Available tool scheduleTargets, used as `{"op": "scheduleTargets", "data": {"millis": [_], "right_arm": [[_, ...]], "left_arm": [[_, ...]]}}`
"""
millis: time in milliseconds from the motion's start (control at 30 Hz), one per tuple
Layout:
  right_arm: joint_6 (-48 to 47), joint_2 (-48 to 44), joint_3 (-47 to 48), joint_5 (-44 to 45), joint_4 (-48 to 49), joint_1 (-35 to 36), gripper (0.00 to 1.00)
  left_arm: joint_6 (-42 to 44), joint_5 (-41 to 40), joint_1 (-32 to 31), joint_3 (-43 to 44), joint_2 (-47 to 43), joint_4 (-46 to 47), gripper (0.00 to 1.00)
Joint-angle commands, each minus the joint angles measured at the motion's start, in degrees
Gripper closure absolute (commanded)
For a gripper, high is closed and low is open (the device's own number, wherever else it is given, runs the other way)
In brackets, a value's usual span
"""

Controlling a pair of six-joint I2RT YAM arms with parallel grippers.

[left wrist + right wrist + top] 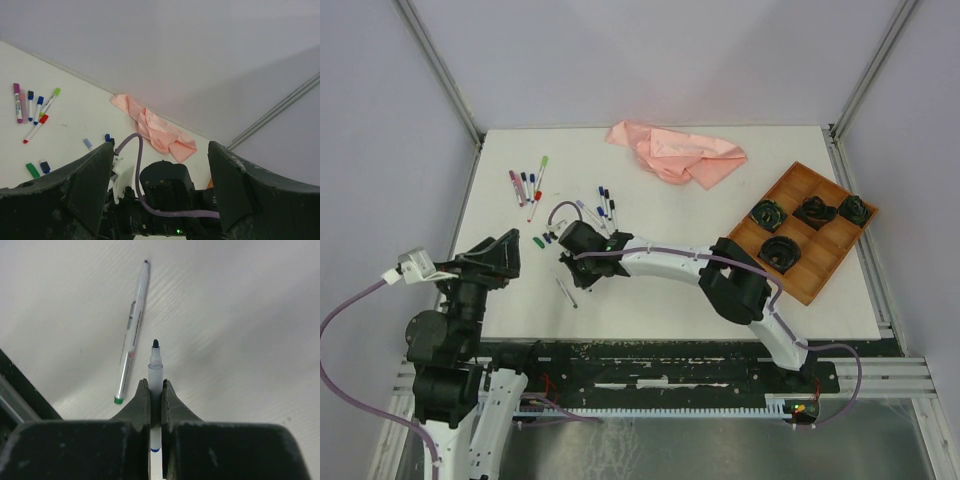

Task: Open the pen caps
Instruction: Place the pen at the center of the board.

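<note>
loose pen caps point(32, 170), one green and one blue, lie left of bench centre. capped markers point(528, 186) sit near the back-left corner. right jaws clamped tight on an uncapped blue-tip pen point(156, 371), second bare pen point(132, 330) flat just beside it. left jaws wide open, empty, above the bench's left edge.

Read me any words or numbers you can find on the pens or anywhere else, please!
No text in these pictures can be read.
Loose pen in the right wrist view: dark print on its barrel, too blurred to read.
Held pen, clamped in the right tool: no print shows.
Pen group at the far left in the top view: too small to tell.
</note>
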Motion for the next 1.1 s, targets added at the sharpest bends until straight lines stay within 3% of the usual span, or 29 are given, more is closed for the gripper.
{"op": "scheduleTargets", "data": {"millis": [0, 233, 367, 700, 900, 1067], "right_arm": [[3.44, 5.35, 10.06, 10.64, -5.85, 1.21, 0.97], [2.88, 11.06, 16.47, 11.55, -8.27, 2.10, 0.92], [2.53, 12.01, 17.44, 11.58, -8.53, 2.34, 0.83], [3.17, 14.14, 20.00, 6.20, -9.54, 2.54, 0.79], [3.13, 15.29, 21.44, 6.94, -10.62, 2.56, 0.71], [2.89, 15.31, 21.57, 7.49, -10.96, 2.56, 0.71]], "left_arm": [[3.43, -3.08, 0.31, 0.23, -3.04, -5.46, 0.18], [4.30, -4.17, 0.32, 0.92, -5.17, -7.65, 0.18], [3.98, -4.37, 0.26, 0.25, -6.10, -7.92, 0.18], [2.99, -3.93, 0.24, -1.15, -7.49, -7.97, 0.18], [2.73, -3.96, 0.24, -1.54, -8.16, -8.42, 0.18], [2.72, -3.86, 0.26, -1.72, -8.32, -8.48, 0.18]]}}
